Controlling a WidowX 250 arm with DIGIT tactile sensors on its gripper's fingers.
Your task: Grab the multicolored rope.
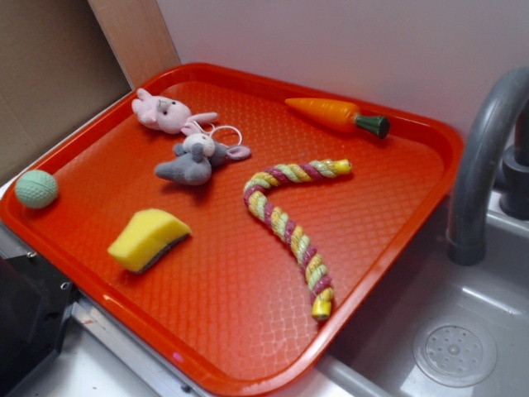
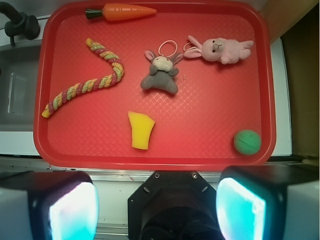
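The multicolored rope lies curved on the right half of the red tray; its yellow, green and pink strands end in yellow tips. In the wrist view the multicolored rope snakes across the upper left of the tray. My gripper hangs high above the tray's near edge, open, with nothing between its two glowing pads. It is far from the rope and out of the exterior view.
On the tray also lie an orange carrot, a pink plush bunny, a grey plush mouse, a yellow sponge and a green ball. A grey faucet and sink basin stand to the right.
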